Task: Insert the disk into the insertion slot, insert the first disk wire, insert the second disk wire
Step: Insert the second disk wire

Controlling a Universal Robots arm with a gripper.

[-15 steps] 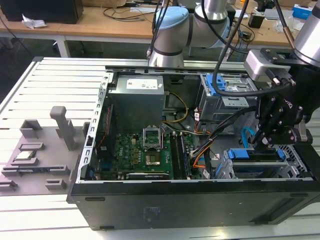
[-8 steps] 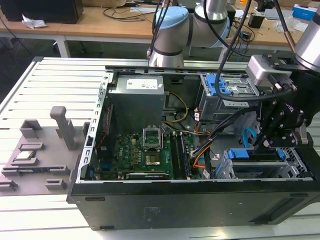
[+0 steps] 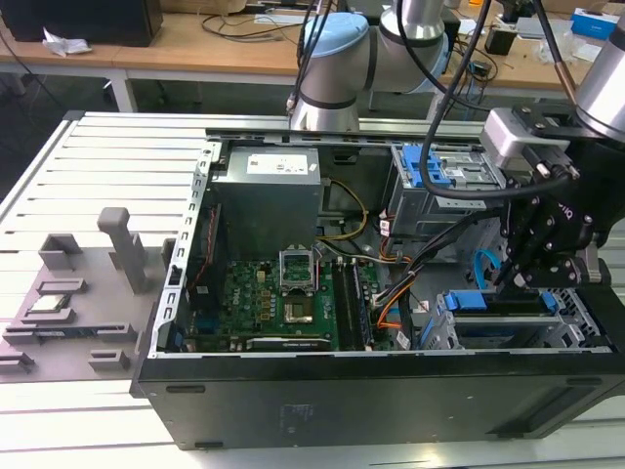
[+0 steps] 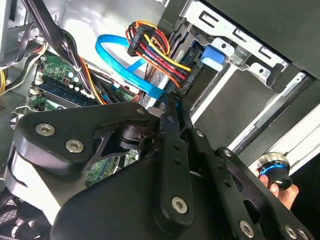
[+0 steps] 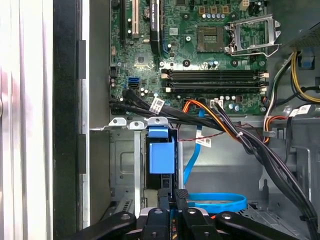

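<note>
Inside the open computer case (image 3: 293,391), tight room: gripper (image 5: 172,197), fingers narrowly closed, sits at the disk (image 5: 161,156) edge, beside the second disk wire (image 5: 215,201).

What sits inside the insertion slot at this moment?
The disk's blue carrier stands in the insertion slot, with the gripper right at its end. The drive body itself is hidden by the cage.

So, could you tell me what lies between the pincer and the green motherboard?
In the first wrist view, the bright blue disk carrier and black cable bundle lie between pincer and motherboard.

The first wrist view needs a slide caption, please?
Gripper poised at the disk seated in its slot, blue wire looping beside.
</note>
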